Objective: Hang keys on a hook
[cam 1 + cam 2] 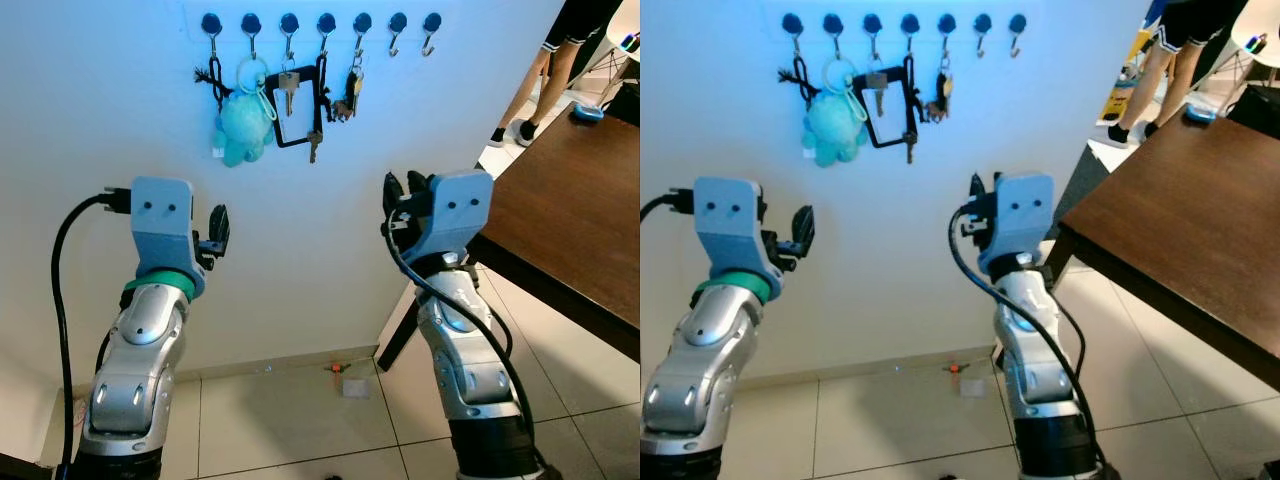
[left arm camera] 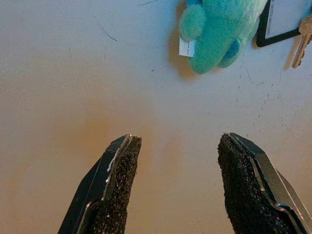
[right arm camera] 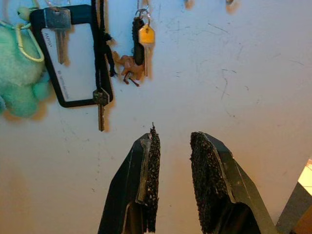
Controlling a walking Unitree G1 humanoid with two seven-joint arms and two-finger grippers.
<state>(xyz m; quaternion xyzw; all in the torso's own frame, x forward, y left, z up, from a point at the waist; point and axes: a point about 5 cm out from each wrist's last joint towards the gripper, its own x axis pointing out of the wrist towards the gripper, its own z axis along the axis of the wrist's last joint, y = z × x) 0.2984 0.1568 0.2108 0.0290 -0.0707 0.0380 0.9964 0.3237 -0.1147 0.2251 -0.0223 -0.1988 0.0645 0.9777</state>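
A row of dark round hooks (image 1: 326,22) runs along the top of the white wall. From them hang a teal plush toy (image 1: 243,128), a black card holder (image 1: 297,118) with silver keys, and a key bunch (image 1: 352,88) with a yellow-headed key (image 3: 146,36) and a small brown figure. The two hooks at the right end (image 1: 415,24) carry nothing. My left gripper (image 1: 218,232) is raised below the plush toy, open wide and holding nothing (image 2: 179,139). My right gripper (image 1: 405,195) points at the wall below the key bunch, its fingers a little apart with nothing between them (image 3: 175,132).
A dark brown table (image 1: 580,200) stands close on the right, its leg (image 1: 400,335) reaching the tiled floor. A person's legs (image 1: 540,80) are behind it at the top right. A small orange scrap (image 1: 337,368) lies by the skirting.
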